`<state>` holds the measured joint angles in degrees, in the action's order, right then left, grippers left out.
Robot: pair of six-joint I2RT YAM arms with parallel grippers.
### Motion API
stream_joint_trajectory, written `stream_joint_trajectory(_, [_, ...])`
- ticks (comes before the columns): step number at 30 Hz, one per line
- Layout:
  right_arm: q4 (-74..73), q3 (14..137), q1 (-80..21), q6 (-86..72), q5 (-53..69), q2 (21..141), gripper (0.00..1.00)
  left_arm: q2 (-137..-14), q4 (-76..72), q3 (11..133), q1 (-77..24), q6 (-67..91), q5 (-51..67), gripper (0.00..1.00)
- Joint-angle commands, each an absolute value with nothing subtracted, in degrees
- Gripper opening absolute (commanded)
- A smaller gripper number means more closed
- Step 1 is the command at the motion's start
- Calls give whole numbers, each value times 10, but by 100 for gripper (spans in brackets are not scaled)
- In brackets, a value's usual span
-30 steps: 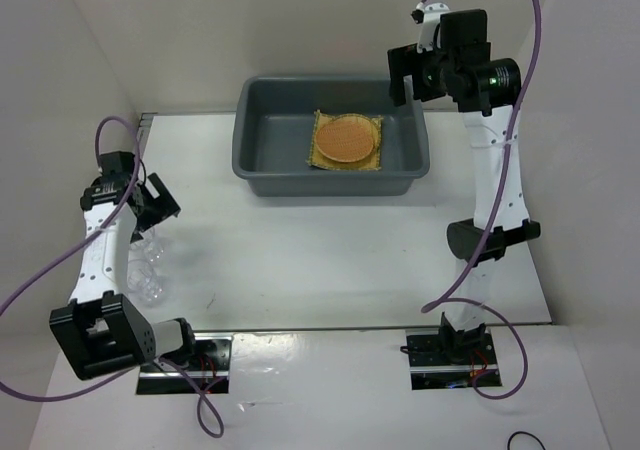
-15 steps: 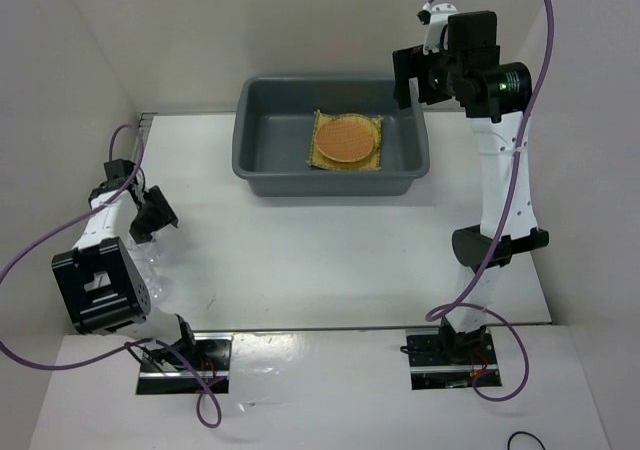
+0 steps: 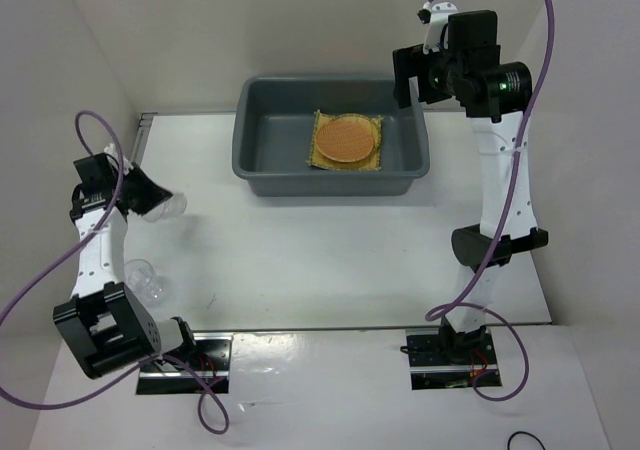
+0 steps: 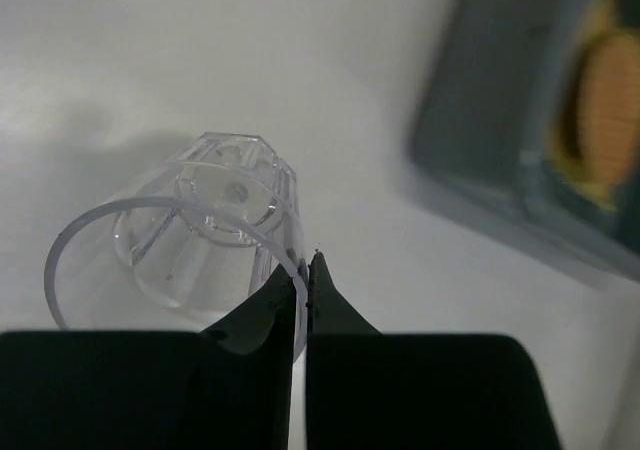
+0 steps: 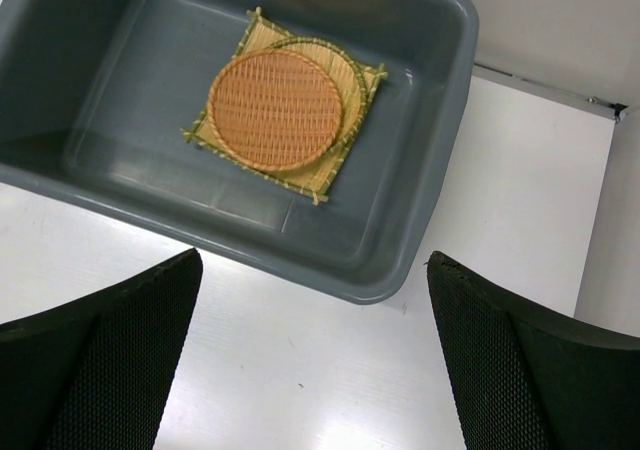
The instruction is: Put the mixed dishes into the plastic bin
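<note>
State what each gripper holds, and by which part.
Left gripper pinches one clear glass by the wall at its rim. Right gripper is open, holding nothing.

White counter, white walls

A flat white counter (image 3: 330, 240) lies under the left gripper (image 3: 152, 200) and the right gripper (image 3: 405, 88). A plain white side wall (image 3: 45, 90) stands just beside the left gripper. A back wall (image 3: 250, 20) stands behind the right gripper, and another side wall (image 3: 600, 150) is near it. A thin grey metal strip (image 3: 145, 130) runs along the counter's edge, a little past the left gripper. A small black wire loop (image 3: 525, 434) lies well apart from both grippers.
</note>
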<state>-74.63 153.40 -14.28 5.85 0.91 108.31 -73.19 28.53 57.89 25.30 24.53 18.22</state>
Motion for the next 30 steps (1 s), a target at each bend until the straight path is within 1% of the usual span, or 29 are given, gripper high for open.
stream_joint_trajectory(1, [-744,1557,-147,62,11,1090,97,-729,85,593,252,327,470,0])
stream_joint_trajectory(2, [-744,1557,-147,62,11,1090,97,-729,48,593,252,385,493,0])
stream_joint_trajectory(4, [-744,1557,-147,62,17,1090,97,-734,-30,612,222,430,511,0])
stream_joint_trajectory(6, [-744,1557,-147,62,17,1090,97,-740,-62,644,191,467,506,0])
stream_joint_trajectory(8, [-744,1557,-147,62,17,1085,97,-753,-62,710,164,469,471,0])
stream_joint_trajectory(9, [-744,1557,-147,67,11,1085,97,-765,-27,741,136,456,459,0])
stream_joint_trajectory(11, [-744,1565,-147,67,11,1085,97,-830,41,821,108,422,417,0])
stream_joint_trajectory(12, [-744,1575,-147,67,11,1091,97,-859,133,928,93,371,404,0])
stream_joint_trajectory(13, [-744,1575,-147,67,11,1091,97,-924,184,989,64,346,383,0])
stream_joint_trajectory(14, [-744,1582,-147,67,5,1096,97,-959,232,1052,47,320,339,0])
stream_joint_trajectory(15, [-744,1582,-147,67,5,1096,97,-997,328,1117,30,275,315,0])
stream_joint_trajectory(16, [-744,1582,-147,67,5,1096,97,-1080,379,1264,-1,255,289,0])
stream_joint_trajectory(17, [-744,1582,-147,67,5,1096,97,-1128,431,1349,-17,237,264,0])
stream_joint_trajectory(18, [-744,1582,-147,67,5,1096,97,-1177,515,1431,-34,223,215,0])
stream_joint_trajectory(19, [-744,1582,-147,67,5,1096,97,-1233,516,1481,-54,222,205,0])
stream_joint_trajectory(20, [-744,1582,-147,67,5,1090,97,-1250,516,1487,-62,222,176,0])
stream_joint_trajectory(21, [-744,1574,-147,67,-1,1084,97,-1295,531,1507,-71,222,152,0])
stream_joint_trajectory(22, [-744,1574,-147,72,-1,1084,97,-1324,550,1542,-95,222,129,0])
stream_joint_trajectory(23, [-744,1561,-147,72,-1,1072,97,-1355,587,1627,-105,222,110,0])
stream_joint_trajectory(24, [-744,1556,-147,72,-1,1072,97,-1414,603,1675,-117,222,79,0])
stream_joint_trajectory(26, [-744,1539,-147,72,-6,1063,97,-1471,636,1777,-144,228,42,0])
stream_joint_trajectory(27, [-744,1534,-147,72,-6,1057,97,-1479,628,1786,-150,228,27,0])
stream_joint_trajectory(28, [-744,1534,-147,77,-12,1049,97,-1473,615,1715,-156,228,-6,0])
stream_joint_trajectory(30, [-744,1521,-147,77,-12,1042,97,-1487,606,1695,-171,221,-34,0])
